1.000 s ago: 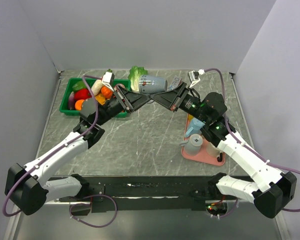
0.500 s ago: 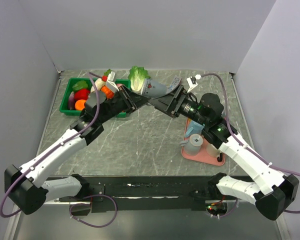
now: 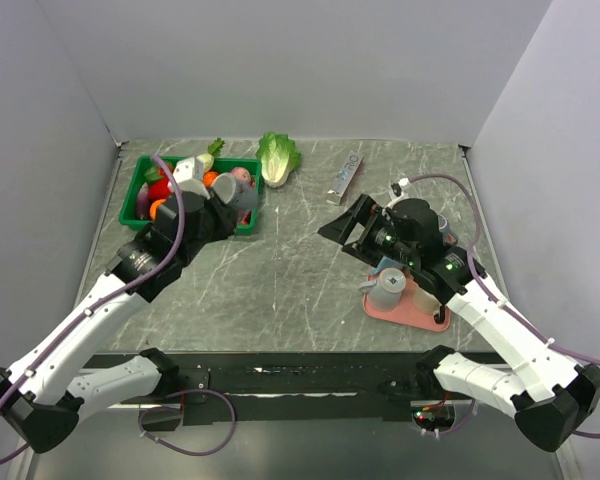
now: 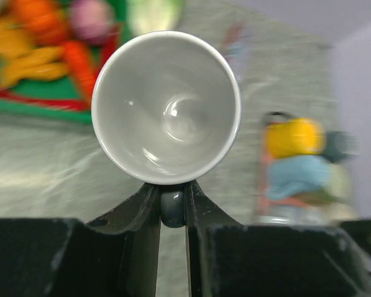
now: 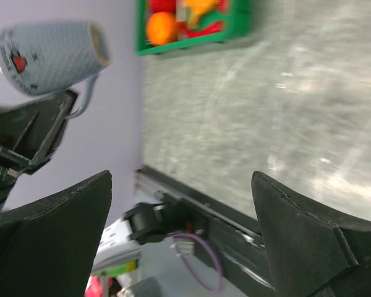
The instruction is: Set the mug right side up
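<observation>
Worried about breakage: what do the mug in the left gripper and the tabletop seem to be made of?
The mug is probably glazed ceramic: its white inside is glossy with bright highlights, and the right wrist view shows a pale blue patterned outside. The left gripper pinches its handle. The tabletop looks like grey veined stone, possibly a marble-print laminate; it is likely hard either way.
</observation>
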### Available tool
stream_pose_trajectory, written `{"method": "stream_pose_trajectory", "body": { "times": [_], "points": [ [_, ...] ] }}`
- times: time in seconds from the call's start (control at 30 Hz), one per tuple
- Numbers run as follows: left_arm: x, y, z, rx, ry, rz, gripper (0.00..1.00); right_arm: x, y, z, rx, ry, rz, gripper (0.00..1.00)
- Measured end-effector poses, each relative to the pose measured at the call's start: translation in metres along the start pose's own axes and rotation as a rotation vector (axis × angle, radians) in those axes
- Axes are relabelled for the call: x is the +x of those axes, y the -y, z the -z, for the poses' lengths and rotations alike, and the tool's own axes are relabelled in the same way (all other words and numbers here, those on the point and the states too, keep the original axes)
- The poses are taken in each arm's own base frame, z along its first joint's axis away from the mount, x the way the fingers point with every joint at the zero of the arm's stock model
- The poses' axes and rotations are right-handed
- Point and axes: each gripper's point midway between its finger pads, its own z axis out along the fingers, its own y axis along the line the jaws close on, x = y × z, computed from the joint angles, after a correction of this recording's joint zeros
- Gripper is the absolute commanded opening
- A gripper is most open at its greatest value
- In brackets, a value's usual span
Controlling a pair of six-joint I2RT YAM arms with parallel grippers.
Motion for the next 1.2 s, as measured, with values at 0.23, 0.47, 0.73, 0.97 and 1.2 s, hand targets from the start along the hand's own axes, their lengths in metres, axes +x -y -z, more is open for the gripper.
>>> {"method": "stream_pose_trajectory", "body": {
  "times": [0.23, 0.47, 0.73, 0.97, 1.2],
  "points": [
    [0.042, -0.122, 0.014, -0.412, -0.025, -0.142, 0.01, 0.001, 0.03, 0.004, 0.123, 0.004, 0.004, 1.0],
    [0.055, -0.223, 0.025, -0.697, -0.029, -0.063, 0.01, 0.0, 0.04, 0.003, 0.159, -0.005, 0.007, 1.0],
    [0.067, -0.27, 0.018, -0.818, -0.085, 0.007, 0.01, 0.0, 0.049, 0.003, 0.184, -0.025, 0.004, 1.0],
    [0.077, -0.296, 0.014, -0.911, -0.147, -0.001, 0.01, -0.004, 0.055, 0.007, 0.194, -0.022, -0.005, 1.0],
    [0.087, -0.321, 0.011, -0.993, -0.214, 0.006, 0.01, -0.014, 0.058, 0.014, 0.183, 0.009, -0.024, 1.0]
  ]
}}
